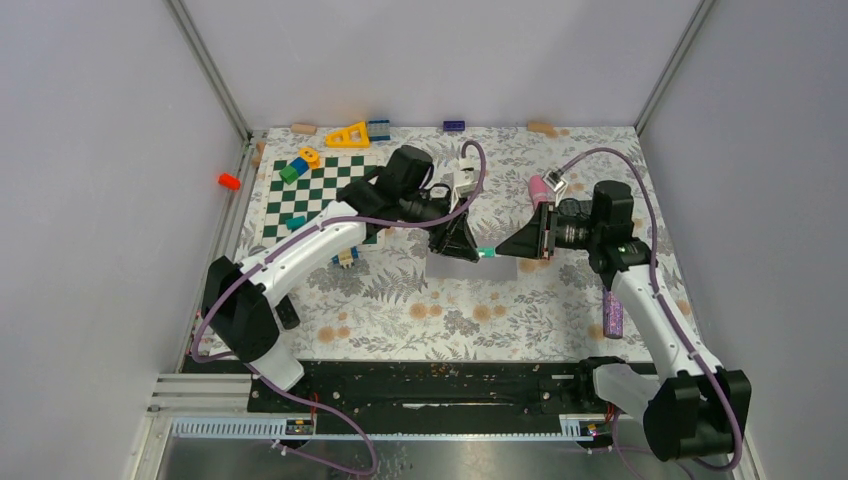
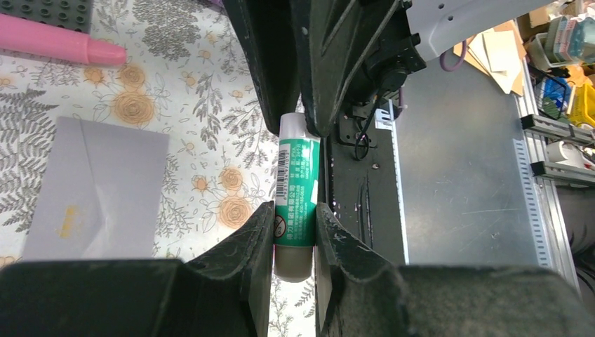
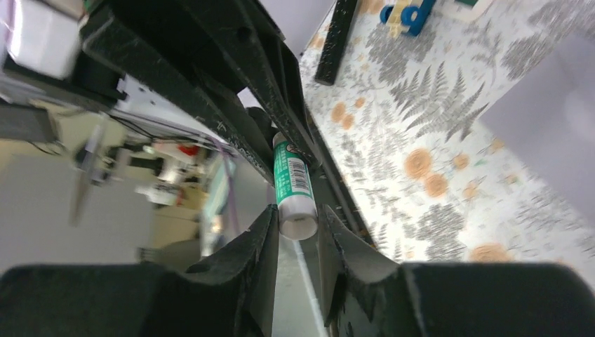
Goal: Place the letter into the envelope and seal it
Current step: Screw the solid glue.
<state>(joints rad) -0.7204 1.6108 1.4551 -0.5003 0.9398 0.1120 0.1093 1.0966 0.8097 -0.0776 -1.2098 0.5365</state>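
The glue stick (image 2: 296, 189) is clamped at one end by the left jaws and at its white end by the narrowly parted right jaws, its axis spanning them. The envelope (image 1: 455, 268) is laid flat on the counter (image 1: 400, 320) beneath, nearer the left arm.

Wears white shells along the left arm (image 1: 320, 240) and right arm (image 1: 655, 310), black at every joint and on the bulky bases (image 1: 245, 320). Trails purple cables (image 1: 483, 168) in loops over both wrists. Ends in black wedge-shaped fingers (image 2: 235, 256), matte, scuffed, flecked with pale specks up close.
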